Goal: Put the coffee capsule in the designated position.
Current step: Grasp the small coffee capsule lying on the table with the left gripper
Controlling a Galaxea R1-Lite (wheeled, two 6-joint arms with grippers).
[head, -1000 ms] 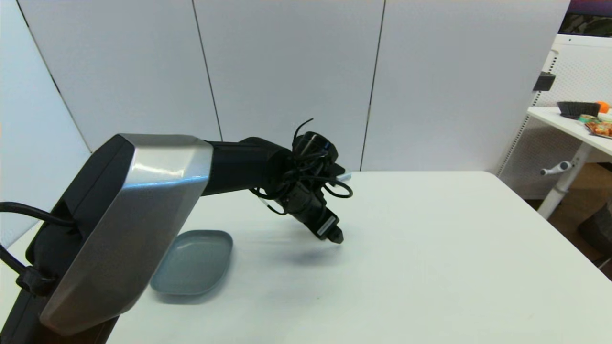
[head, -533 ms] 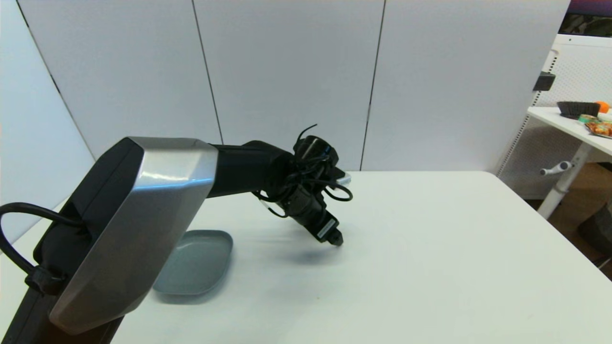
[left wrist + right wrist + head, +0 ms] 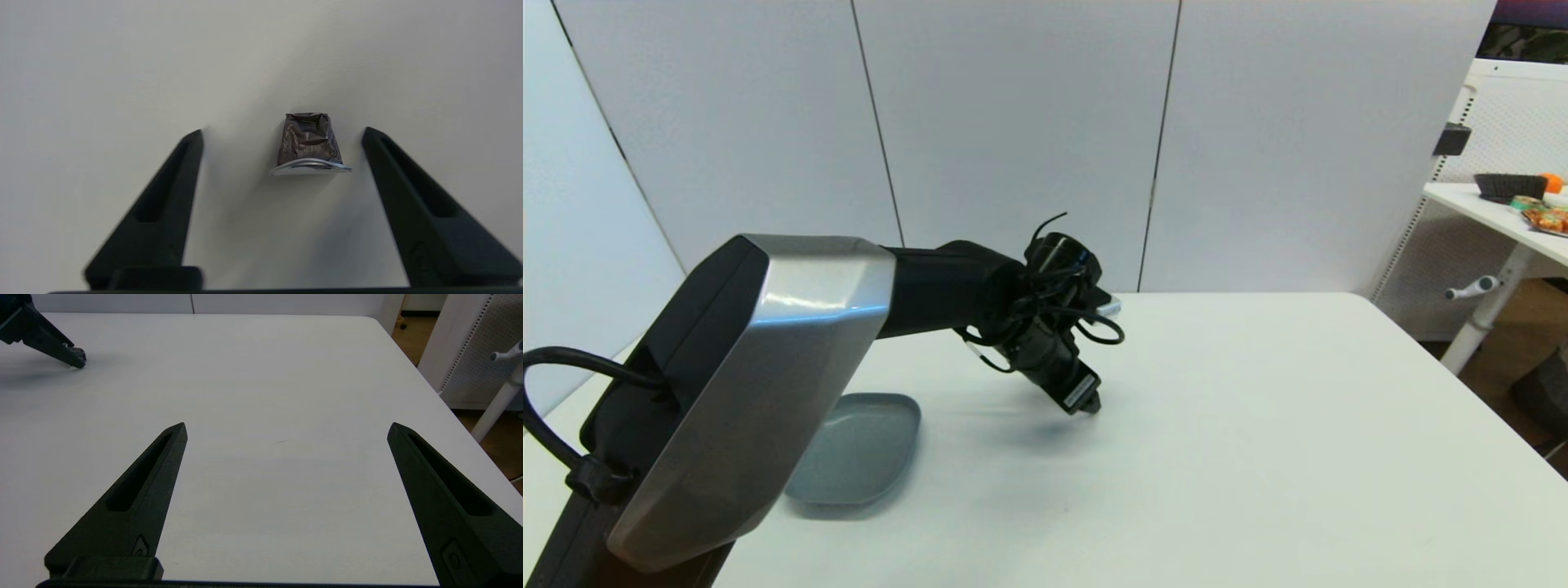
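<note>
Left wrist view: coffee capsule (image 3: 308, 143) between open left hand (image 3: 282, 134).

The coffee capsule (image 3: 308, 141) has a crinkly, glossy dark brown foil body and a shiny silver rim. The left gripper (image 3: 282, 134) fingers look like matt black plastic, same for the right gripper (image 3: 286, 430). Table (image 3: 1258, 425) is smooth matt white, and the grey-blue dish (image 3: 858, 449) has a soft satin sheen.
</note>
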